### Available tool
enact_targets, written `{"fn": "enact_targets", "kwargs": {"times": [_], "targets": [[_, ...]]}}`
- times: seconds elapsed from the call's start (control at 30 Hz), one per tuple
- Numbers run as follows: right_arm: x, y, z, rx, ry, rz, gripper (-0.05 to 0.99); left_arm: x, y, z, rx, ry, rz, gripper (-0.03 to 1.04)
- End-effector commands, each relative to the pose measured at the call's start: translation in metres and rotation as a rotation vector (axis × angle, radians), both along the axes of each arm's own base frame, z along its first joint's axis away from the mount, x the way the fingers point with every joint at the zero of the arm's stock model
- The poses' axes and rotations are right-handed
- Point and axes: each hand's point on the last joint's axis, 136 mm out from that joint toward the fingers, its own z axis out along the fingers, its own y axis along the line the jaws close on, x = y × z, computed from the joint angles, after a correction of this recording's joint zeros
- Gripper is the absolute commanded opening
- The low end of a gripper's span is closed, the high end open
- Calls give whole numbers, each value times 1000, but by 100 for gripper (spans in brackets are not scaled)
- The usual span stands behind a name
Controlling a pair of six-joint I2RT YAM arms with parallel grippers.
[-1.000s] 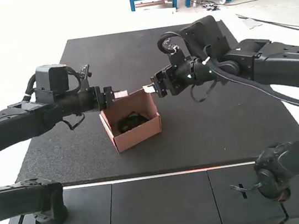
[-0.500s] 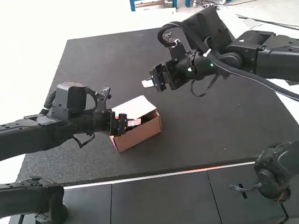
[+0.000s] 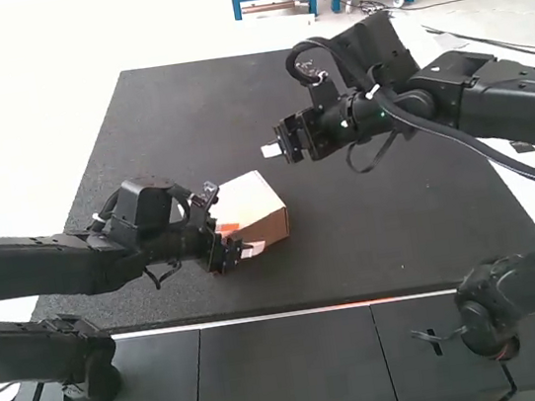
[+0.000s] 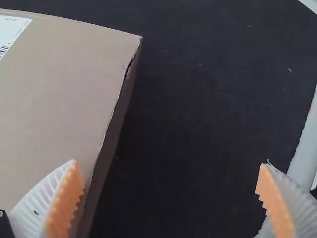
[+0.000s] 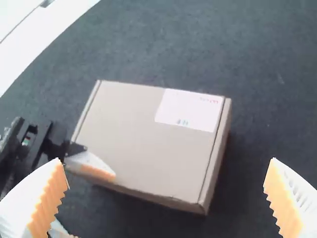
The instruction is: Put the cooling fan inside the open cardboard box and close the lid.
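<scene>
Lid (image 5: 143, 134) down on box (image 3: 261, 225); fan presumably inside. Left gripper (image 3: 242, 252) wide at lid edge; right gripper (image 3: 270, 150) wide, apart.

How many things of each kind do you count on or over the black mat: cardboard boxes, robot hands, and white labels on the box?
Boxes: 1, a closed cardboard box
Robot hands: 2, the left hand and the right hand, both open
Labels: 1, a white label on the lid
Total: 4
</scene>
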Motion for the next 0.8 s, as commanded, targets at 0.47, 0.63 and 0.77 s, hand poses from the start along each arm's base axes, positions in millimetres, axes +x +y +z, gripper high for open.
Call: {"fn": "enact_targets", "kwargs": {"times": [0.47, 0.63, 0.77], "targets": [[47, -123, 59, 142, -550, -455, 92, 9, 143, 277, -128, -991, 495, 97], [51, -209, 24, 103, -623, -701, 92, 15, 197, 276, -47, -1023, 771, 97], [44, -242, -5, 96, -619, -734, 92, 24, 213, 255, -19, -999, 847, 97]]}}
